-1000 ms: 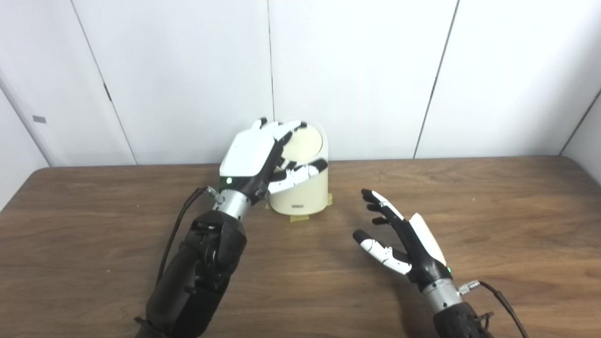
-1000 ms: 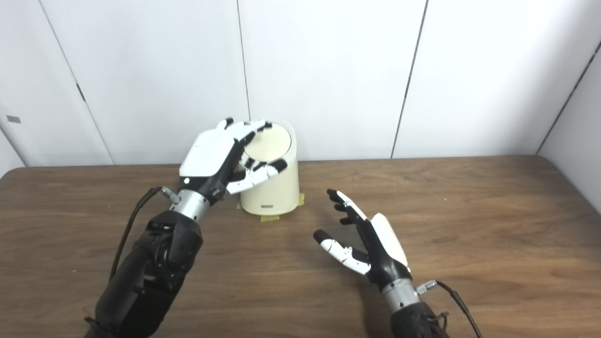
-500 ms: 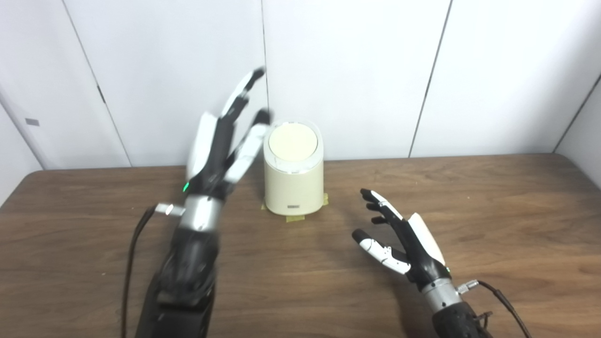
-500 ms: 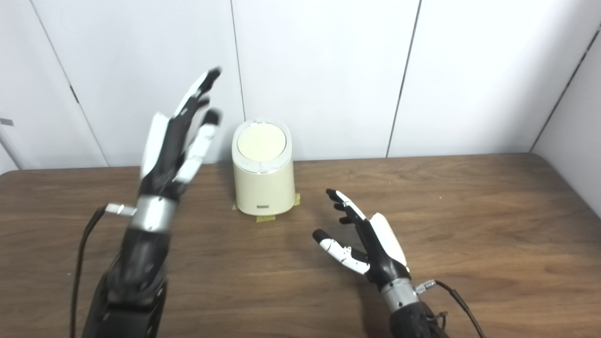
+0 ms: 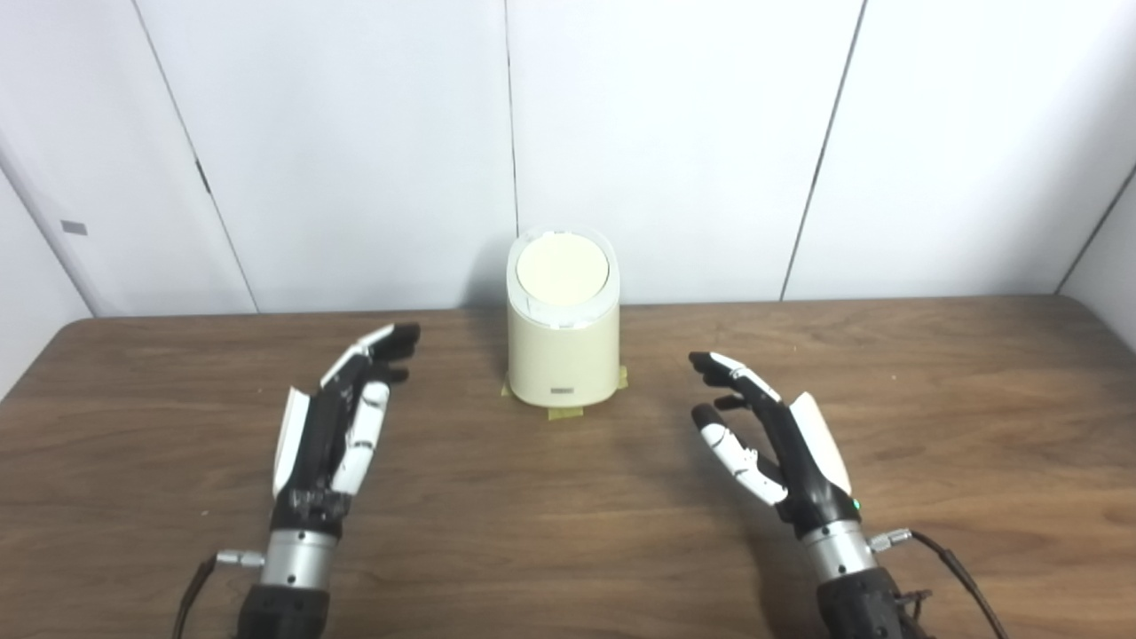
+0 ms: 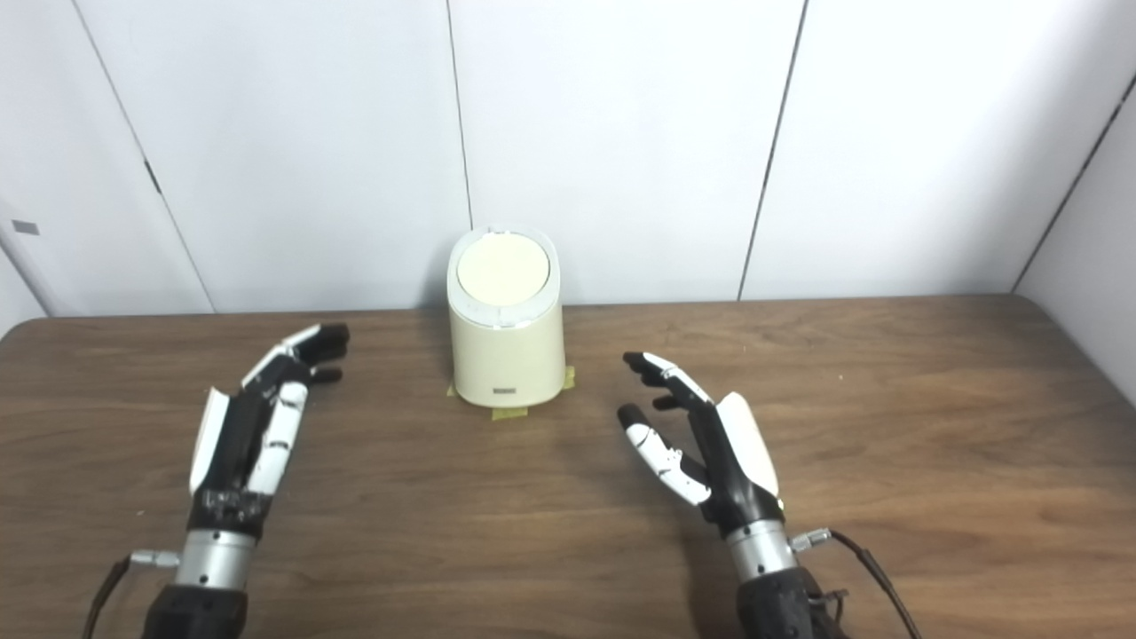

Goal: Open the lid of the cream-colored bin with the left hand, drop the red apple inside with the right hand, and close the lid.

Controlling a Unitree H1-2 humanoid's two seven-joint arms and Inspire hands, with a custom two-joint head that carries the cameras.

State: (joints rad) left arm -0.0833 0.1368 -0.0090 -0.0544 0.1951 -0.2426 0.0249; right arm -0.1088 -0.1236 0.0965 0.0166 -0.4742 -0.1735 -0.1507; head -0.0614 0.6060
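- The left hand (image 5: 333, 426) hovers low over the wooden table (image 5: 932, 373), palm turned inward, fingers stretched forward and a little apart, holding nothing.
- The right hand (image 5: 772, 439) sits at about the same depth on the other side, palm turned toward the left hand, fingers loosely curled and spread, also holding nothing.
- The cream-colored bin (image 5: 562, 351) stands upright ahead of both hands and between them, farther from the robot than either set of fingertips and clear of both.
- From the left hand the bin lies forward and to its right; from the right hand, forward and to its left.
- The lid (image 5: 563, 269) lies shut on top of the bin, its round pale face tilted toward the cameras.
- Bits of yellowish tape (image 5: 566, 412) show at the foot of the bin, on the side facing the hands.
- The bin is close to the white panelled wall (image 5: 692, 133), which rises beyond the table's far edge, well ahead of both hands.
- A dark cable (image 5: 963, 577) leaves the right wrist and trails toward the bottom edge.
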